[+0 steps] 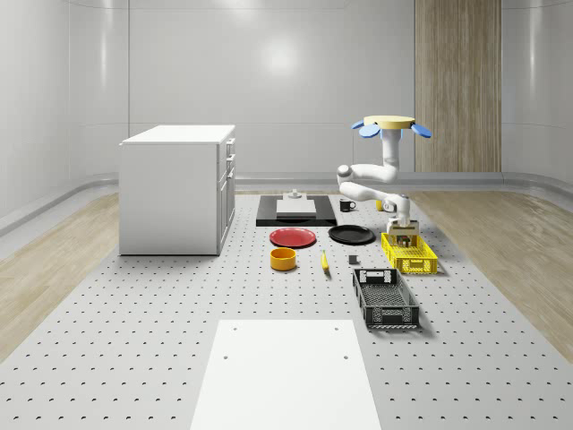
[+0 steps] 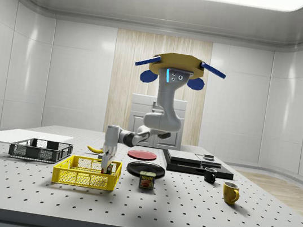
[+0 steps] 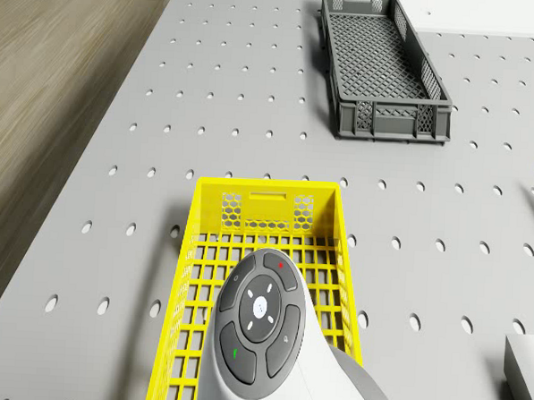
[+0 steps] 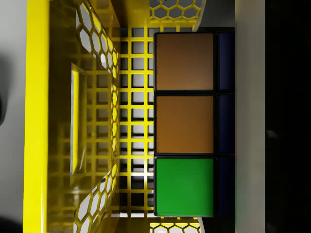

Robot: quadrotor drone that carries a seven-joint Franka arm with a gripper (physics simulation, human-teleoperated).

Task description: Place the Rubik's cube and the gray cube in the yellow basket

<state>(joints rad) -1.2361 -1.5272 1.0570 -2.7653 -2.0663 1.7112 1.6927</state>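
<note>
Your drone [image 2: 180,66] hovered above the perforated table [image 1: 179,313], near its far right part in the whole-scene view, with the arm [image 1: 369,179] bent down and forward to the yellow basket [image 1: 409,253]. In the side view the gripper [image 2: 108,167] was lowered inside the basket, at the end nearer the black plate [image 2: 146,169]. The pincer was closed on the Rubik's cube [image 4: 184,124]: the wrist view had two orange tiles and one green tile right up against the camera, a finger [image 4: 250,116] pressed against the cube's blue side, and the basket's yellow grid floor behind it. You couldn't tell from these views whether the cube was touching the floor or held just above it.

The gray cube wasn't anything I could pick out with confidence. A gray block [image 3: 527,370] sat on the table beside the basket in the drone view, cut by the edge, so I couldn't tell what it was.

Other items you had on the table:
- dark mesh crate [image 1: 386,299], just in front of the basket in the whole-scene view
- red plate [image 1: 294,237] and orange bowl [image 1: 283,259]
- Spam can [image 2: 147,180] and yellow mug [image 2: 230,192], in the side view
- white cabinet [image 1: 177,190], at the whole-scene view's left
</note>
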